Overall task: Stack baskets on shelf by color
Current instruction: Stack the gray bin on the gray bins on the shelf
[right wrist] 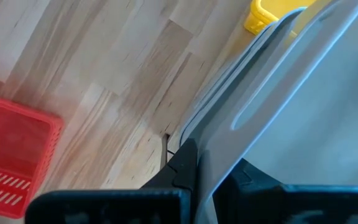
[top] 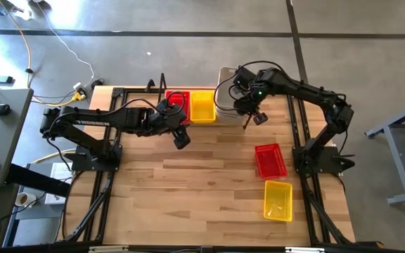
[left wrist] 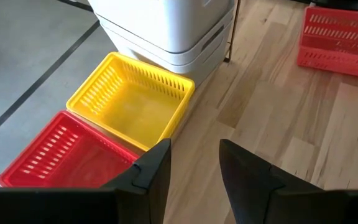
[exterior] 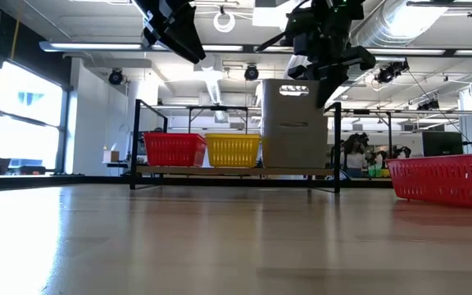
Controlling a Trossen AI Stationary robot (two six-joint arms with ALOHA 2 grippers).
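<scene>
High view: right tool (top: pixel 253 112) sits over the grey-white basket stack (top: pixel 227 98) at the shelf's (top: pixel 162 88) 3 o'clock end; its wrist view shows the fingers pinching the top grey-white basket's rim (right wrist: pixel 272 93). Red basket on shelf (top: pixel 178 105) and yellow basket on shelf (top: pixel 202 107) fill the other two bays, so grey-white is the step in hand.

Left tool (left wrist: pixel 194 165) hovers at 6 o'clock of the red bay, fingers spread, holding nothing. It needs to stay clear.

To seat it well:
- square the held rim to the stack below before lowering; rims are flared, so a skewed drop will likely wedge
- come straight down, and let go only once it nests flat
- mind the shelf's end loop beside the stack

Loose red basket (top: pixel 270 160) and loose yellow basket (top: pixel 278 199) lie on the desk (top: pixel 209 176) at 4–5 o'clock, almost touching end to end and well away from the shelf. I'd take them next, each to its colour bay.
</scene>
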